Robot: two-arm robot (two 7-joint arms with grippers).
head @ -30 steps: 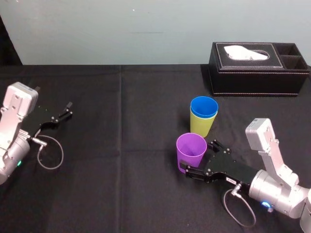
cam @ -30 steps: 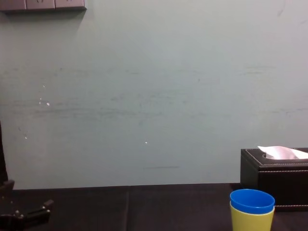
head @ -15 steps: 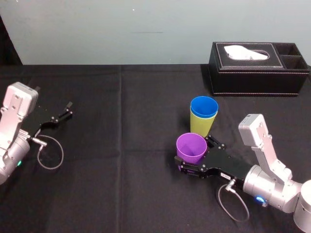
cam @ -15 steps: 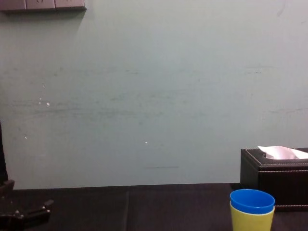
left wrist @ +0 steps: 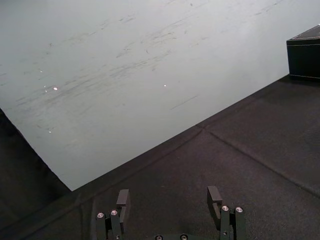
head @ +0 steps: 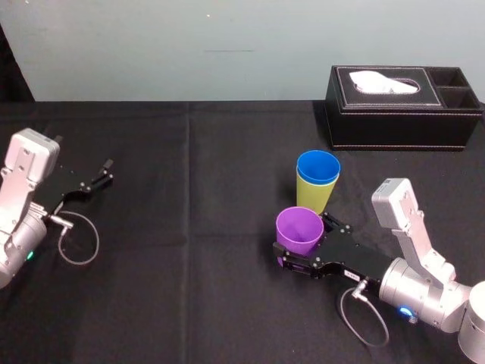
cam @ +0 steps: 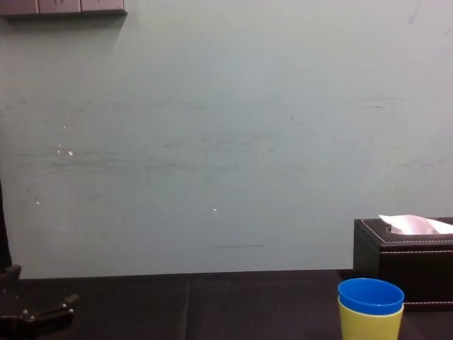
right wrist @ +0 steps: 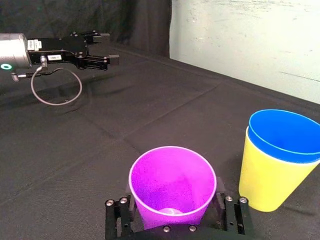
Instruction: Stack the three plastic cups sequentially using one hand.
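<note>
While the left pincer [left wrist: 168, 197] rests wide open and empty at the left side of the black surface [head: 189, 227], the right pincer [head: 307, 243] is starting to close on the upright purple cup [head: 299, 230] between its two fingers near the middle. Just beyond, not touching, the blue cup [head: 318, 167] sits nested inside the yellow-green cup [head: 312, 196], in front of a black tissue box [head: 402, 114]

This looks to me like a plain robot test room or lab, not a home. I am working over a table draped in plain black cloth [head: 189, 288], set against a blank, scuffed, pale grey-green painted wall [cam: 226, 142]. A grey wall switch plate [cam: 64, 7] sits high up, and a black stitched leather tissue box [head: 402, 114] stands at the table's far edge.
</note>
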